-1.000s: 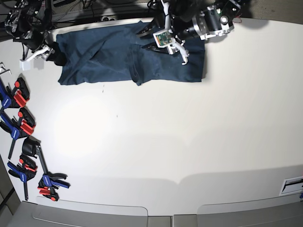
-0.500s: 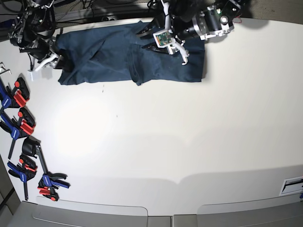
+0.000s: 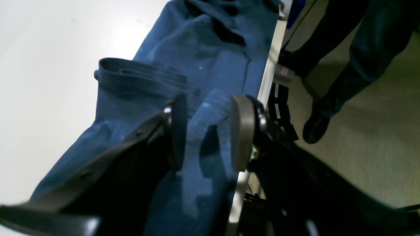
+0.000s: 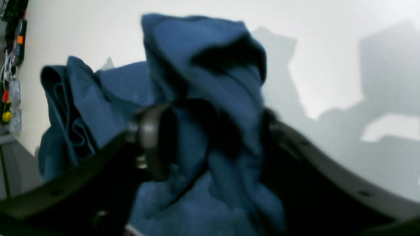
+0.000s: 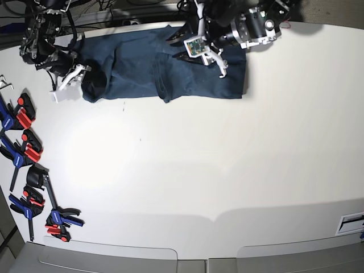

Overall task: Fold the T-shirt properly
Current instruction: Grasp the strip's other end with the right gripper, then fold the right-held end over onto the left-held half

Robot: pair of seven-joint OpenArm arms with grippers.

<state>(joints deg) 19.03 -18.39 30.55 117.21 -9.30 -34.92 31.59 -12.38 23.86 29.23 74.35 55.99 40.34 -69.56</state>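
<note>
Teal T-shirt [image 5: 159, 68], end now bunched inward by right fingers [image 4: 154, 141] just closing around it, left fingers [image 3: 241, 131] unchanged, apart.

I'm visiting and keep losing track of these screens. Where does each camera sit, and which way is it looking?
Base: high above, looking straight down on the white table, T-shirt and both arms.
Left wrist: on the left arm, looking past the open left gripper along the flat shirt; someone's legs beyond the table edge.
Right wrist: on the right arm, close behind the right gripper, bunched cloth between its fingers.
Shared: all three show the shirt.
</note>
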